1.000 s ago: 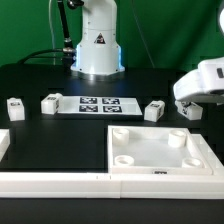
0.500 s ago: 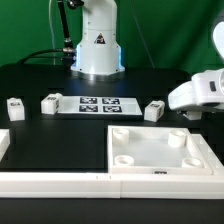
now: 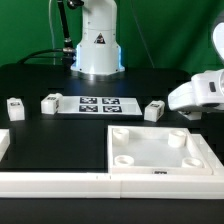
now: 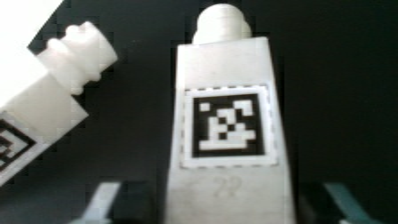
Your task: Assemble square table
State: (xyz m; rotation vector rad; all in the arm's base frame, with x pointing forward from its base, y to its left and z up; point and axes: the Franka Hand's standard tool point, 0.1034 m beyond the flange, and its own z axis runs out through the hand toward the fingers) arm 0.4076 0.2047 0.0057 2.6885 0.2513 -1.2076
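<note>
Black work surface [image 3: 60,135], green backdrop [image 3: 25,30] behind; fingers [image 4: 107,203] spread either side of a white leg [image 4: 228,90], not touching.

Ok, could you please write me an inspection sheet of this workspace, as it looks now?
Surface: black table, marker board lying flat on it.
Job's things: tabletop with sockets up; three loose legs on the table; fourth leg between the fingers.
Clutter: white border rails beside the tabletop.
Grippers: gripper open, one finger each side of the fourth leg, gaps visible.
Cables: dark cable beside the robot base.
Surroundings: green backdrop.
</note>
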